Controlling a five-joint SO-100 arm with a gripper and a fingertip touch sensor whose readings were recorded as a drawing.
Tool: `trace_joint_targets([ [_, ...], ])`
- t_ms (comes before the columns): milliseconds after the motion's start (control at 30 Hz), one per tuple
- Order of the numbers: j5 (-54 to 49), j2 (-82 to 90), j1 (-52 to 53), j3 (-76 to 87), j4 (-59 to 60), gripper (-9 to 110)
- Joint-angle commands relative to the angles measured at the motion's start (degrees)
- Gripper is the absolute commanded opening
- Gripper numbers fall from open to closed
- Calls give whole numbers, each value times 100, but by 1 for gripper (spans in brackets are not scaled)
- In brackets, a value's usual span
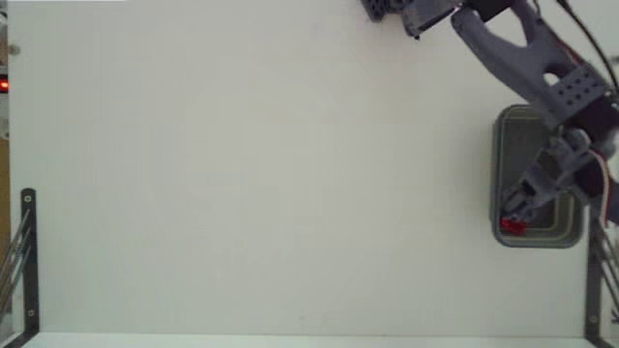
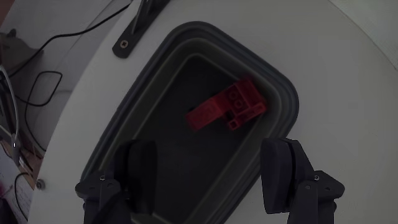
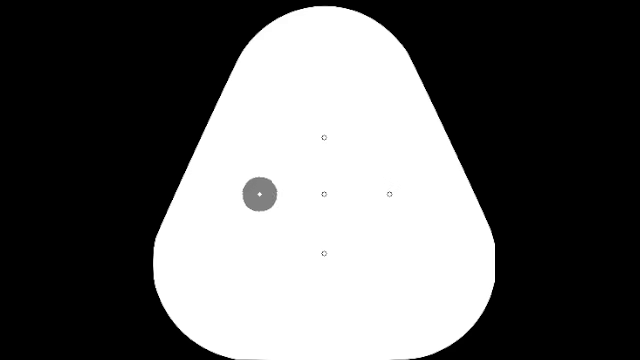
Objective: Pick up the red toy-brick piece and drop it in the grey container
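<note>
The red toy-brick piece lies on the floor inside the grey container, close to one end wall. In the wrist view its long axis runs diagonally, the studded thicker end pointing up-right toward the container's corner, the flatter end down-left toward the middle. The gripper hangs above the container with its jaws spread wide and holding nothing. In the fixed view the container sits at the white table's right edge, with the brick at its lower end.

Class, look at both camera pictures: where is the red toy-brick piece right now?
The red toy-brick piece lies inside the grey container, near its far wall in the wrist view, ahead of the open gripper; the fixed view shows it at the tub's lower-left corner.
</note>
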Motion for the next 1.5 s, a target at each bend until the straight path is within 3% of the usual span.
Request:
trace_joint_targets([
  [0, 18, 588, 24, 126, -47, 110],
  [1467, 18, 3648, 2358, 3163, -31, 110],
])
